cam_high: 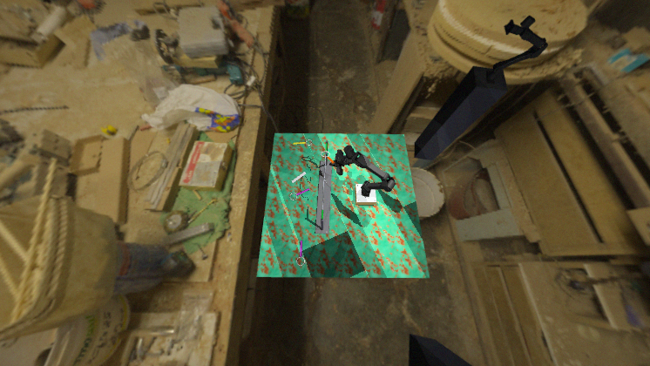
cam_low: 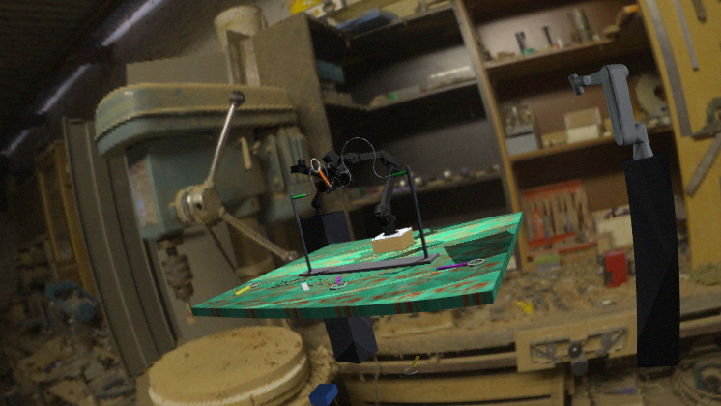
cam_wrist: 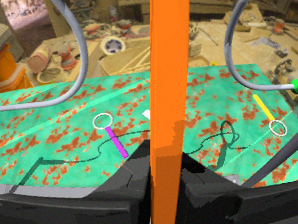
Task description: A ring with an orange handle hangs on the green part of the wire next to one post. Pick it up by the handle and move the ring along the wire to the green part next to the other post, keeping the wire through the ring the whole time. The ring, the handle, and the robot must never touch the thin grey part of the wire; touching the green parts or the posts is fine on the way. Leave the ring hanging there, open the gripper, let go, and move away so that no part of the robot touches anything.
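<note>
My gripper (cam_high: 334, 162) (cam_low: 329, 185) (cam_wrist: 154, 146) is shut on the orange handle (cam_high: 331, 159) (cam_low: 323, 177) (cam_wrist: 169, 60), which stands upright in the wrist view. The ring (cam_high: 321, 153) (cam_low: 312, 161) is at the handle's far end. It is high up near the left post (cam_low: 302, 234) in the exterior view, above that post's green part (cam_low: 300, 195). Whether the wire passes through it is too small to tell. The looping grey wire (cam_low: 358, 137) (cam_wrist: 83, 50) shows on both sides of the handle in the wrist view. The other green part (cam_low: 398, 173) is at the right post (cam_low: 417, 214).
The posts stand on a long grey base (cam_high: 322, 195) (cam_low: 370, 267). On the tabletop lie a yellow-handled ring (cam_high: 299, 143) (cam_wrist: 263, 106), a white bar (cam_high: 298, 177), and two magenta-handled rings (cam_high: 302, 193) (cam_high: 301, 247). My arm's white-topped mount (cam_high: 365, 199) (cam_low: 393, 244) stands behind the wire.
</note>
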Tool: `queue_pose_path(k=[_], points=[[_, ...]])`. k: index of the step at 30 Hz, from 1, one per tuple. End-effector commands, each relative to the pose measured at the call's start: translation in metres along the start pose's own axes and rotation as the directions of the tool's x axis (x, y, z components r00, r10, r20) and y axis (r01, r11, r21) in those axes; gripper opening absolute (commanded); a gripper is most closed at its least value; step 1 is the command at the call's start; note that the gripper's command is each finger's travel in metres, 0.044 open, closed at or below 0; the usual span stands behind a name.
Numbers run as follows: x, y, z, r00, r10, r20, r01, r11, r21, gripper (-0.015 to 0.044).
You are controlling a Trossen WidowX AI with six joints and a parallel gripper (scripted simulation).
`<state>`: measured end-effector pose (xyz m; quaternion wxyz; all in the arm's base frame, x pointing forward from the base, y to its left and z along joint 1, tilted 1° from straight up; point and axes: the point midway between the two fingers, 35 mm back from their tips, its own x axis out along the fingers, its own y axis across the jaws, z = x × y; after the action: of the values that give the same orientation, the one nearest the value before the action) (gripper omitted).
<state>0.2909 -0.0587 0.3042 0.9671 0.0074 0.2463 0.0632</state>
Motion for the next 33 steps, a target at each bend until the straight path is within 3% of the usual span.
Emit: queue_pose_path(k=[1,17,33], points=[[-0.002,-0.005,0.001,0.999,-0.044,0.009,0.044,0.996,-0.075,-0.015],[-0.004,-0.029,0.007,0.974,-0.217,0.061,0.224,0.902,-0.37,-0.015],[-0.011,-0.049,0.019,0.92,-0.357,0.161,0.376,0.692,-0.616,-0.015]])
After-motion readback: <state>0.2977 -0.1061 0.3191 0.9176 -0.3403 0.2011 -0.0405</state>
